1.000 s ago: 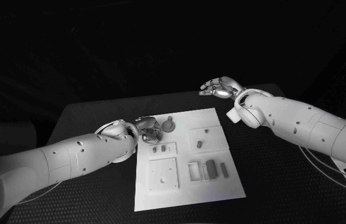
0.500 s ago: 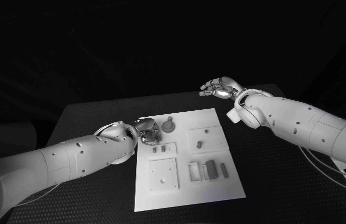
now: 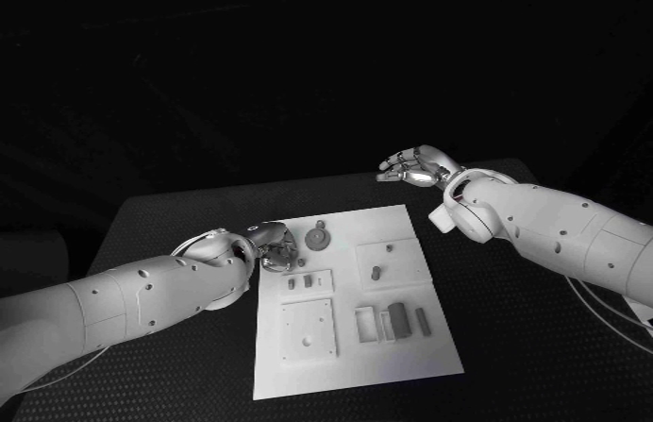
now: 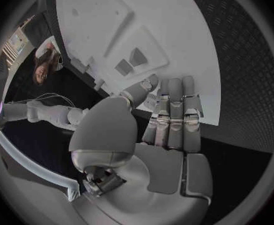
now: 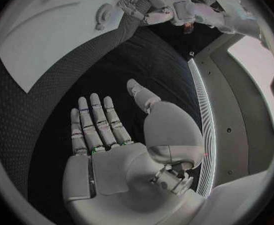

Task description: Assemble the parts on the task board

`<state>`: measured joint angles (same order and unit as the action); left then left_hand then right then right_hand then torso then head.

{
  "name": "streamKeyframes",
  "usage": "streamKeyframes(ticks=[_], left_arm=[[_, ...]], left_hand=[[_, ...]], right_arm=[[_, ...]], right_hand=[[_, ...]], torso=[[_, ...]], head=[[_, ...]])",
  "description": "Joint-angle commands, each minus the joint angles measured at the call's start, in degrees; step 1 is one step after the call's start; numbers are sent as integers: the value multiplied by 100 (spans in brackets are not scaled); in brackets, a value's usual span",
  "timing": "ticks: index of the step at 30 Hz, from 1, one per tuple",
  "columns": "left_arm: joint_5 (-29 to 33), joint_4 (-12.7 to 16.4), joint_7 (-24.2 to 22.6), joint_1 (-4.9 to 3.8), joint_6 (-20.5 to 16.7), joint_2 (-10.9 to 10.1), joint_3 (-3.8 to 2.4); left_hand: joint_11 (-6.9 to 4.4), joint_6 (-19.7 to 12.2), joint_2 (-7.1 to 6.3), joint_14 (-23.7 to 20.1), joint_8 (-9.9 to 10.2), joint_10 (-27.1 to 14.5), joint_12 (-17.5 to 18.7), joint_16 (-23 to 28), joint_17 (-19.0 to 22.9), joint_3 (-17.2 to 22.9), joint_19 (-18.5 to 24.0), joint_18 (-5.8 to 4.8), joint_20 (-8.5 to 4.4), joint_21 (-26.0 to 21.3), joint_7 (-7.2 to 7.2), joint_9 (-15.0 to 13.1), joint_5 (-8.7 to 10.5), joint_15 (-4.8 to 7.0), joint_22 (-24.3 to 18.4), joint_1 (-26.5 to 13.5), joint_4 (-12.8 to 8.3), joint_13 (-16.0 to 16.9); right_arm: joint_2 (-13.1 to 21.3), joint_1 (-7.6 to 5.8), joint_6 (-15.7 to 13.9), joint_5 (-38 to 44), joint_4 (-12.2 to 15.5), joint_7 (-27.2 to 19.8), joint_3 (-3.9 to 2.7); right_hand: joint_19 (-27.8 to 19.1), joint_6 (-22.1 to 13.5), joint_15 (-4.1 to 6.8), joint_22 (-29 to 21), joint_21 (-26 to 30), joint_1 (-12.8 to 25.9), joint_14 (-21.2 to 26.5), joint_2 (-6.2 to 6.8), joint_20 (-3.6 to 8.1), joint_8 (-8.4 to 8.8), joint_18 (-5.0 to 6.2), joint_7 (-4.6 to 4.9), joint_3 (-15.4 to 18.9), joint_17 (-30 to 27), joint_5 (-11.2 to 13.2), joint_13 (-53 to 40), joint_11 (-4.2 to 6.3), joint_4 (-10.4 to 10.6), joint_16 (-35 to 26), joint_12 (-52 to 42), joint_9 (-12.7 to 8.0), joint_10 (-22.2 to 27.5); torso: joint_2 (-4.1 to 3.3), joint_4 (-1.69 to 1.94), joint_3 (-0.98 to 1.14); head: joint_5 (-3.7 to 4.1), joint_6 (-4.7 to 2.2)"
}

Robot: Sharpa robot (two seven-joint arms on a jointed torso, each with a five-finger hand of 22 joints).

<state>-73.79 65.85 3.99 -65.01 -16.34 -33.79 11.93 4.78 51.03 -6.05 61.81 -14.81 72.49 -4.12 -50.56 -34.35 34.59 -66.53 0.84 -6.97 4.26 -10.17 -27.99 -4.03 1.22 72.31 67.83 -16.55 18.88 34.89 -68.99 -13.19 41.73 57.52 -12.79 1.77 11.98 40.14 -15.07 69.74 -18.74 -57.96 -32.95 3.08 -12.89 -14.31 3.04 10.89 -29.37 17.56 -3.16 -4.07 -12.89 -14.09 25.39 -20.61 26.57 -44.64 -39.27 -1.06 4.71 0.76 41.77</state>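
Task board: mid-desk, long axis running away from me.
Round part: far-left corner, just beside my left robot hand, fingers curled, seemingly empty.
Right robot hand: spread, well apart.

The left hand covers the far-left corner of the task board, its fingertips hidden against the arm in the head view; whether they touch the round part cannot be told; the small grey parts in the tray recesses are too small to identify; the right hand is seen from behind, its palm hidden there.
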Motion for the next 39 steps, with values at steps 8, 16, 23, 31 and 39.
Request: streamKeyframes(ticks=[8,16,23,31,39], left_arm=[[765,-98,-89,-49,-268,-259,-199],[3389,41,-646,-242,-375,-601,-376],[4944,381,-1326,-392,-129,-927,-387],[5465,664,-1599,-411,52,-1087,-398],[5720,723,-1747,-410,94,-1081,-398]], left_hand=[[58,20,-80,-198,-36,-189,34,29,48,-20,211,-49,65,-64,20,-13,15,-66,-17,-16,27,-35],[51,59,-64,-307,-88,-149,-7,94,103,-63,333,-55,101,-73,42,-28,14,-95,-64,-196,90,-14],[100,3,16,-541,-176,-257,23,880,531,-218,921,-62,358,-71,43,-51,16,-359,-636,-459,28,-23],[155,-62,38,-664,-187,-400,25,1282,636,-308,1213,-50,499,-62,26,-51,16,-496,-940,-510,18,-91],[157,-71,57,-637,-196,-403,19,1354,635,-337,1210,-40,511,-60,22,-52,16,-505,-1007,-512,19,-106]], right_arm=[[114,8,501,1293,41,130,-2],[253,28,753,2642,193,318,0],[388,103,685,4437,559,614,3],[511,207,618,5568,1047,927,72],[561,264,758,6171,1315,1120,202]], right_hand=[[872,105,252,-58,-151,-421,-612,-50,121,-147,279,157,-204,182,25,-52,136,-255,311,-174,1,-353],[1726,486,595,-221,-250,-624,-1402,-70,170,-393,593,49,-297,396,20,-120,403,-265,674,-417,89,-998],[2218,737,820,-175,-472,-702,-2005,-11,233,-544,760,-23,-309,569,-29,-202,557,-262,1026,-595,159,-1385],[3075,854,1167,-441,-440,-775,-2549,178,226,-570,1051,-110,-284,795,29,-118,679,-263,1089,-268,185,-1786],[3334,936,1244,-516,-361,-844,-2762,260,203,-549,1149,-136,-227,980,26,-57,680,-268,1009,70,165,-1974]], torso=[[6,1,2],[13,4,1],[17,-1,-5],[13,7,-12],[-1,-5,-19]], head=[[3,-83],[77,-162],[65,-195],[29,-190],[12,-184]])
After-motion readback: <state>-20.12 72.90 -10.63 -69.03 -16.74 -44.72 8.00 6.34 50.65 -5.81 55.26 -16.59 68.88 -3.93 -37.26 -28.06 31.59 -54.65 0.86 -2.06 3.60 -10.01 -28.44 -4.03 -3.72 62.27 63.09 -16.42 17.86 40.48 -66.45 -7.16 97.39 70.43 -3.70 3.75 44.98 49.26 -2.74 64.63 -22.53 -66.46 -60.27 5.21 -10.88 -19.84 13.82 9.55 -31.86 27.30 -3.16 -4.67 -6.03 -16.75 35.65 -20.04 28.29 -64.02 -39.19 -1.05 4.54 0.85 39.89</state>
